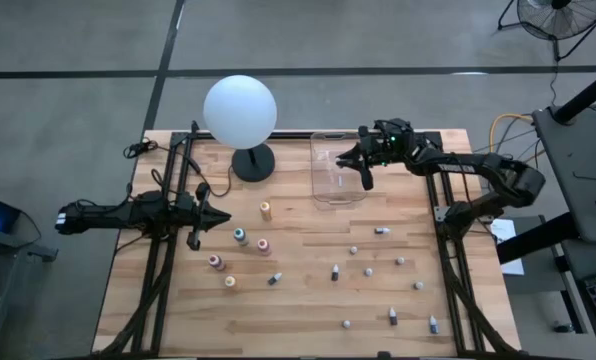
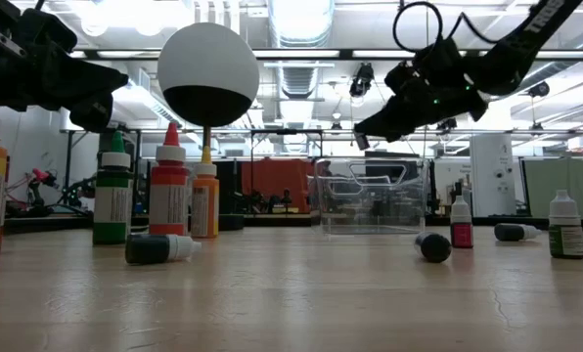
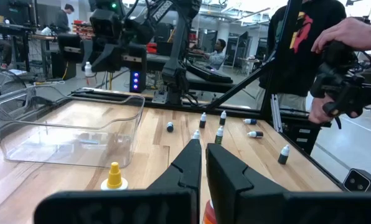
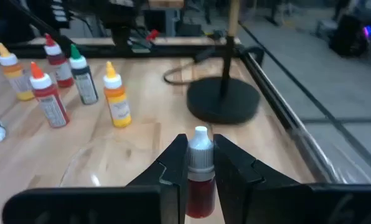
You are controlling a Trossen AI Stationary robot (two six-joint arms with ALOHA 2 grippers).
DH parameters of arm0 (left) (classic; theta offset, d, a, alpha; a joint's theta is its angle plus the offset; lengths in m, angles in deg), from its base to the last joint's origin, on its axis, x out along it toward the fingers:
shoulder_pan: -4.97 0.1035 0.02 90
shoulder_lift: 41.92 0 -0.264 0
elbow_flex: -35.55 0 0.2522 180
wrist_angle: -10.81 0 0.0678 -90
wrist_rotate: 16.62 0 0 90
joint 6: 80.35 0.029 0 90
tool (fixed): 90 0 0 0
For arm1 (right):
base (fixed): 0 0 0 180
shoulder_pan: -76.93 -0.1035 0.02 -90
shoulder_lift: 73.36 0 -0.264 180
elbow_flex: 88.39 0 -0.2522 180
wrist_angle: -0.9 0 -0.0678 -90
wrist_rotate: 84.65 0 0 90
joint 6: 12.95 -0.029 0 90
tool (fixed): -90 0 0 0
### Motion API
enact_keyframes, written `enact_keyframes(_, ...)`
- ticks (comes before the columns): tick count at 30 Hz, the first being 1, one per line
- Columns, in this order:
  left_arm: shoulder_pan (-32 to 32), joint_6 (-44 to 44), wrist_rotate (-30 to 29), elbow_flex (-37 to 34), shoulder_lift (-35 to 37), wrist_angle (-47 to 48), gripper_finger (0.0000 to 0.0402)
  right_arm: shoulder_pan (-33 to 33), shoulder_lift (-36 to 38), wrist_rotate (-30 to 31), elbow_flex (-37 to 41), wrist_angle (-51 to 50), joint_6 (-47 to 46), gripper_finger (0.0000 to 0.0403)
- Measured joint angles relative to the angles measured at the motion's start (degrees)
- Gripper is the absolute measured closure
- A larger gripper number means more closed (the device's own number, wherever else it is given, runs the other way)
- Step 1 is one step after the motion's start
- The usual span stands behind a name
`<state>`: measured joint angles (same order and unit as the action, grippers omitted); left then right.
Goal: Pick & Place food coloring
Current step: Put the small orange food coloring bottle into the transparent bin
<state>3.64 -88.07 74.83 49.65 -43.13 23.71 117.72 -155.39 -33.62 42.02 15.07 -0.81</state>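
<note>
My right gripper (image 1: 364,165) hovers over the clear bin (image 1: 334,190), shut on a tiny red bottle with a white cap (image 4: 200,163). My left gripper (image 1: 216,214) floats shut and empty near the table's left side, just left of the larger bottles. Those stand upright on the table: orange (image 1: 266,210), teal (image 1: 240,236), pink (image 1: 264,246), red (image 1: 216,261), yellow (image 1: 230,282). Several small dark-and-white bottles (image 1: 335,272) are scattered over the right half, some lying on their sides. My right gripper pinches the small red bottle between its two fingers (image 4: 173,168), one on each side of the body just below the white cap (image 4: 201,144). The bottle is lifted clear above the bin, with its cap pointing out past the fingertips.
A white globe lamp (image 1: 240,110) stands on a black base (image 1: 253,163) at the far edge, left of the bin. A person (image 3: 350,43) holding a device stands beyond the table's near side. Open wood lies along the near edge.
</note>
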Motion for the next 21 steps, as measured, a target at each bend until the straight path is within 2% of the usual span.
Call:
enact_keyframes(12, 0.0, 0.0, 0.0, 0.0, 0.0, 0.0, 0.0401, 1.1, -11.9, -0.6, -0.6, 15.7, -3.9, 0.0353)
enact_keyframes(21, 0.0, 0.0, 0.0, 0.0, 0.0, 0.0, 0.0401, 1.1, -16.8, -3.6, -0.6, 20.6, -6.0, 0.0353)
